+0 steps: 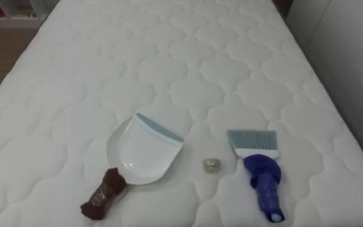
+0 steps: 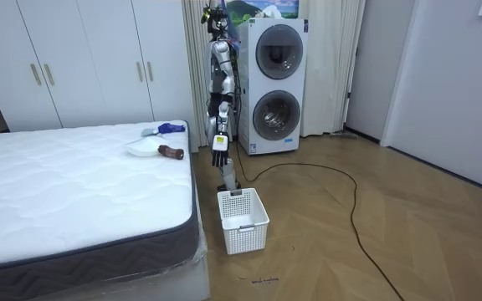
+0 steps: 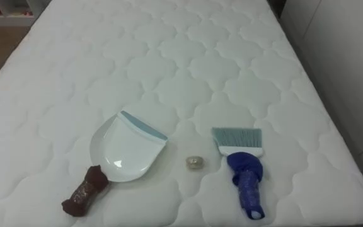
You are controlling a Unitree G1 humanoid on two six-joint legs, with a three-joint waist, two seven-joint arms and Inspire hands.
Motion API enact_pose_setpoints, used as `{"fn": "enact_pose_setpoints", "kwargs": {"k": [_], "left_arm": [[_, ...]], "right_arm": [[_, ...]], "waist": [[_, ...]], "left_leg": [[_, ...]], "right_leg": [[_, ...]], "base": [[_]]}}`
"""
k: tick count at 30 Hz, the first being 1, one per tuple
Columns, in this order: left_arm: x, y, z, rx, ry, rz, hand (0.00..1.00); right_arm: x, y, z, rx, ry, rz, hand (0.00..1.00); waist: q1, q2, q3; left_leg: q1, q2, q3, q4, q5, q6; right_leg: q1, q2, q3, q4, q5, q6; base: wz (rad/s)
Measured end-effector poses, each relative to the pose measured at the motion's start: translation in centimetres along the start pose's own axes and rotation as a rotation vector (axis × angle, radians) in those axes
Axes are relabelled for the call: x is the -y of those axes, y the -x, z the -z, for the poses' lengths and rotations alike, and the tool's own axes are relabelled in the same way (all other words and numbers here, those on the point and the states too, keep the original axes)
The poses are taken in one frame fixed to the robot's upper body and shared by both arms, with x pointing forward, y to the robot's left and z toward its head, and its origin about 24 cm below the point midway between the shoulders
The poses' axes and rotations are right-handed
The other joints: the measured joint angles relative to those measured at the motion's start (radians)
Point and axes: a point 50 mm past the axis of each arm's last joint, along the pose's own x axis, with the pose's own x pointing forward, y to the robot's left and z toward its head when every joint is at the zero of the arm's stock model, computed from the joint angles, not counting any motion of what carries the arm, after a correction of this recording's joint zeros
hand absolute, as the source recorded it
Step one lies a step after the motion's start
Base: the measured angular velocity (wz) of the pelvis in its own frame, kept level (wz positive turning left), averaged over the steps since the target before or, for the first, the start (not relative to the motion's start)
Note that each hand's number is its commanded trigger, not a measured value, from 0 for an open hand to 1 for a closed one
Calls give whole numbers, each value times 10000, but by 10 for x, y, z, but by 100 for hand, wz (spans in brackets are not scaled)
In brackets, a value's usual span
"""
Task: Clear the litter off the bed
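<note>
Nearest my head camera, on the bed's (image 1: 181,57) quilted white mattress, lie two handles. The blue handle of the brush (image 1: 261,173) is ahead and to the right of my left hand (image 2: 217,150). The brown handle (image 1: 104,194) of the white dustpan (image 1: 145,151) is almost straight ahead of that hand. Left hand: hangs at my side beside the mattress edge, released, fingers straight and pointing down, holding nothing and touching neither tool. Dustpan: flat on the mattress, its grey-blue lip turned away from the hand and toward the right. Scrap (image 1: 212,165): a small, pale, crumpled piece lying between the dustpan and the brush, touching neither, a little farther from the hand than the two handles. Brush: grey-blue bristles pointing away from the hand, about level with the dustpan's lip. Beyond the tools the mattress stretches on to its far end. Room view: I stand upright at the bed's edge. A white basket (image 2: 243,220) sits on the wooden floor below the hand and nearer that camera. Stacked washing machines (image 2: 276,84) stand close by, to the room view's right.
</note>
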Motion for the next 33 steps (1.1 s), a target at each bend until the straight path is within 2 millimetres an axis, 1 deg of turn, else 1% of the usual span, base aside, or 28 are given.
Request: {"fn": "enact_pose_setpoints", "kwargs": {"k": [15, 20, 23, 24, 25, 27, 29, 31, 32, 33], "left_arm": [[-1, 0, -1, 67, 19, -119, 0], [-5, 0, -4, 198, 116, -705, 0], [-14, -1, -8, 476, 524, -1540, 0], [-17, -1, -11, 581, 602, -1894, 0], [-20, 0, -15, 794, 731, -2221, 0], [-26, 1, -24, 1240, 924, -2702, 0], [-36, 5, -40, 2007, 1158, -3350, 0], [-48, 11, -60, 3166, 1513, -4340, 0], [-50, 12, -64, 3387, 1585, -4533, 0], [-55, 15, -72, 3809, 1717, -4893, 0]], "right_arm": [[0, 0, 1, -10, -65, 22, 0], [0, 0, 0, 20, -94, 87, 0], [2, 0, -2, 166, -385, 197, 0], [3, 0, -5, 259, -493, 287, 0], [4, -1, -8, 377, -498, 365, 0], [4, 0, -10, 554, -593, 440, 0], [5, 0, -11, 707, -671, 595, 0], [8, 0, -12, 942, -710, 881, 0], [8, 0, -12, 961, -705, 918, 0], [8, 0, -12, 1024, -641, 969, 0]], "waist": [[-30, -38, -8], [-28, -58, -24], [-8, -49, -25], [-22, -33, -16], [-37, 1, -23], [-35, -8, -18], [-33, 11, -32], [-26, 24, -35], [-23, 5, -30], [-40, 10, -33]], "left_leg": [[-42, 5, -35, 51, 0, 0], [-36, -5, 13, 76, 0, 0], [-20, -2, 14, 77, 0, 0], [-25, 1, 19, 78, 0, 0], [-46, 1, 14, 76, 0, 0], [-67, 0, -5, 61, 2, -1], [-125, 4, -24, 101, 6, -6], [-140, -1, -25, 94, 9, -6], [-135, -3, -29, 90, 9, -6], [-132, -4, -26, 86, 9, -5]], "right_leg": [[-24, -9, -14, 49, 0, 0], [-2, -15, -28, 51, 1, 0], [-2, -22, -107, 37, 7, -5], [-6, -22, -128, 34, 10, -7], [-9, -27, -185, 15, 18, -9], [-2, -25, -228, -9, 24, -12], [-25, -24, -258, -10, 24, -13], [5, -24, -252, -15, 25, -13], [9, -24, -250, -18, 24, -13], [2, -23, -234, -25, 24, -13]], "base": [[0], [0], [0], [0], [0], [5], [6], [0], [0], [0]]}}
